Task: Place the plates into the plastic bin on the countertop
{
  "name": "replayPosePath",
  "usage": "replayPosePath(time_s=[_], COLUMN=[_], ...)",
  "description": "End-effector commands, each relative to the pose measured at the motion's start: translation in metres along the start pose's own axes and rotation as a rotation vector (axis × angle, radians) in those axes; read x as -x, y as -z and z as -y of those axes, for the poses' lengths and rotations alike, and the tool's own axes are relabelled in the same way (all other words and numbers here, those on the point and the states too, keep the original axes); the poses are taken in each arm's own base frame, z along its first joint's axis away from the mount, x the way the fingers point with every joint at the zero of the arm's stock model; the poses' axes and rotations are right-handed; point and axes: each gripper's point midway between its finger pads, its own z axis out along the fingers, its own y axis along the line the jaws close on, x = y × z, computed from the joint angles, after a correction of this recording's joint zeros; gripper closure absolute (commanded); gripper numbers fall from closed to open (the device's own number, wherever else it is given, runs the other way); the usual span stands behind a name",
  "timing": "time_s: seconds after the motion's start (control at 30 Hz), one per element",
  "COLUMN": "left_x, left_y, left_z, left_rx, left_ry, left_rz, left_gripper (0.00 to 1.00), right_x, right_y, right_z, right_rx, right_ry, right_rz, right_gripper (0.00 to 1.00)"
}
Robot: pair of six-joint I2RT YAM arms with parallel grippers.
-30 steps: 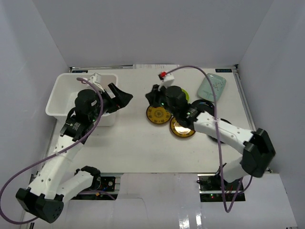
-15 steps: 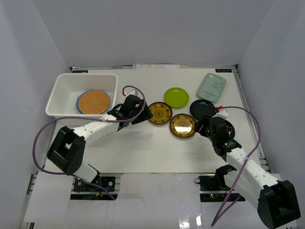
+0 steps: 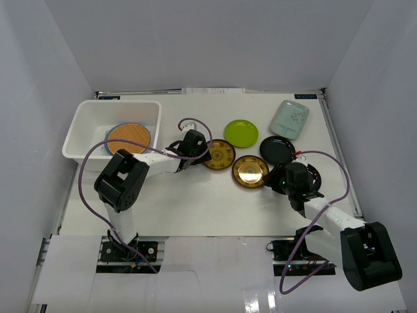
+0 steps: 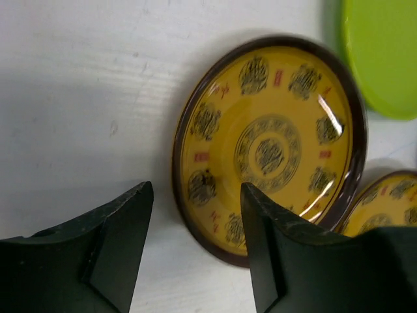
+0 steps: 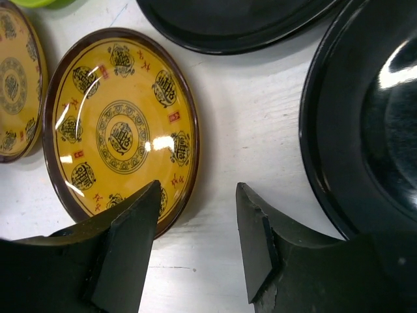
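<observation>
Lower right, the right tool point(image 5: 197, 194) stands open, empty, between a gold plate point(image 5: 117, 130) and a black plate point(image 5: 371, 124). At centre the left tool point(image 4: 195, 194), open and empty, straddles a 2nd gold plate point(image 4: 270, 147) at its rim. Farther: green plate point(image 3: 240, 133), mint plate point(image 3: 290, 119). Upper left, the bin point(image 3: 83, 124) holds a tan plate point(image 3: 129, 137).

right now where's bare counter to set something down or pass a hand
Bare: the front strip of countertop before the patterned plates; the back strip between plastic bin and green plate. Crowded: from there to the black plates.
</observation>
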Motion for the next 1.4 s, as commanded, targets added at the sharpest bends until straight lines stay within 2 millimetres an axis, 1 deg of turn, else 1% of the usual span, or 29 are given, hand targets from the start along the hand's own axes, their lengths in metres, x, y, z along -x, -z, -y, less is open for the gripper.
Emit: replayPosePath(time_s=[0.0, 0.07, 0.1, 0.13, 0.17, 0.23, 0.27, 0.3, 0.37, 0.43, 0.47, 0.5, 0.57, 0.67, 0.7, 0.77, 0.8, 0.83, 0.87, 0.9, 0.97, 1.0, 1.03, 1.07, 1.1, 1.2, 1.23, 1.33, 1.37], left_x=[0.016, 0.015, 0.011, 0.01, 0.013, 0.014, 0.011, 0.009, 0.016, 0.009, 0.019, 0.016, 0.034, 0.055, 0.076, 0.103, 0.124, 0.14, 0.163, 0.18, 0.207, 0.226, 0.229, 0.235, 0.244, 0.244, 0.241, 0.225, 0.219], left_y=[-0.008, -0.012, -0.016, -0.018, -0.02, -0.019, -0.017, -0.014, -0.003, 0.007, 0.021, 0.028, 0.057, 0.093, 0.122, 0.155, 0.184, 0.198, 0.219, 0.233, 0.25, 0.253, 0.25, 0.248, 0.25, 0.238, 0.23, 0.211, 0.205], left_z=[0.01, 0.009, 0.007, 0.004, 0.002, -0.003, -0.012, -0.018, -0.021, -0.033, -0.03, -0.037, -0.03, -0.021, -0.009, -0.001, 0.005, -0.004, -0.002, -0.018, -0.037, -0.07, -0.078, -0.094, -0.133, -0.183, -0.194, -0.234, -0.24], left_rx=[-0.023, -0.019, -0.011, -0.001, 0.02, 0.041, 0.077, 0.1, 0.113, 0.142, 0.126, 0.14, 0.103, 0.051, -0.009, -0.042, -0.074, -0.031, -0.023, 0.029, 0.077, 0.139, 0.116, 0.135, 0.207, 0.3, 0.327, 0.408, 0.42], left_ry=[-0.001, 0.0, -0.004, -0.006, -0.006, -0.006, -0.017, -0.025, -0.034, -0.054, -0.049, -0.054, -0.037, -0.011, 0.013, 0.03, 0.038, 0.038, 0.015, 0.025, 0.045, 0.096, 0.111, 0.163, 0.229, 0.329, 0.345, 0.439, 0.459], left_rz=[0.051, 0.048, 0.039, 0.034, 0.045, 0.054, 0.045, 0.037, 0.059, 0.048, 0.074, 0.075, 0.127, 0.197, 0.264, 0.347, 0.42, 0.475, 0.539, 0.585, 0.639, 0.662, 0.637, 0.634, 0.641, 0.624, 0.607, 0.573, 0.557], left_gripper=[0.34, 0.37, 0.44, 0.51, 0.68, 0.81, 0.88, 0.99, 1.0, 1.0, 1.0, 1.0, 1.0, 1.0, 1.0, 1.0, 1.0, 1.0, 1.0, 1.0, 1.0, 1.0, 1.0, 1.0, 1.0, 1.0, 1.0, 1.0, 1.0], right_x=[0.006, 0.004, 0.002, 0.003, -0.001, -0.002, -0.003, -0.003, -0.003, -0.004, -0.003, -0.004, -0.002, 0.005, 0.006, 0.016, 0.017, 0.019, 0.026, 0.028, 0.037, 0.038, 0.042, 0.044, 0.044, 0.049, 0.05, 0.061, 0.063], right_y=[-0.003, -0.006, -0.007, -0.008, -0.01, -0.011, -0.012, -0.013, -0.014, -0.014, -0.013, -0.012, -0.009, -0.002, 0.001, 0.009, 0.013, 0.017, 0.023, 0.026, 0.035, 0.038, 0.041, 0.045, 0.048, 0.057, 0.059, 0.073, 0.077], right_z=[-0.016, -0.016, -0.015, -0.015, -0.013, -0.012, -0.011, -0.011, -0.011, -0.011, -0.012, -0.012, -0.015, -0.025, -0.026, -0.037, -0.044, -0.048, -0.055, -0.06, -0.07, -0.075, -0.08, -0.085, -0.091, -0.112, -0.116, -0.152, -0.162], right_rx=[0.091, 0.091, 0.089, 0.091, 0.082, 0.081, 0.079, 0.08, 0.079, 0.08, 0.085, 0.091, 0.109, 0.153, 0.16, 0.203, 0.234, 0.244, 0.267, 0.282, 0.312, 0.329, 0.34, 0.358, 0.377, 0.424, 0.431, 0.507, 0.527], right_ry=[-0.027, -0.036, -0.039, -0.04, -0.045, -0.054, -0.057, -0.059, -0.059, -0.059, -0.062, -0.063, -0.066, -0.06, -0.059, -0.055, -0.049, -0.043, -0.035, -0.026, -0.019, -0.012, -0.008, -0.003, 0.007, 0.04, 0.048, 0.089, 0.1], right_rz=[0.033, 0.025, 0.021, 0.023, 0.014, 0.017, 0.016, 0.015, 0.014, 0.013, 0.019, 0.019, 0.029, 0.051, 0.057, 0.093, 0.09, 0.088, 0.111, 0.117, 0.14, 0.142, 0.149, 0.156, 0.151, 0.152, 0.151, 0.167, 0.168], right_gripper=[0.45, 0.46, 0.46, 0.47, 0.48, 0.51, 0.53, 0.57, 0.61, 0.73, 0.78, 0.85, 0.92, 0.92, 0.92, 0.92, 0.92, 0.92, 0.92, 0.92, 0.92, 0.92, 0.92, 0.92, 0.92, 0.92, 0.92, 0.92, 0.92])
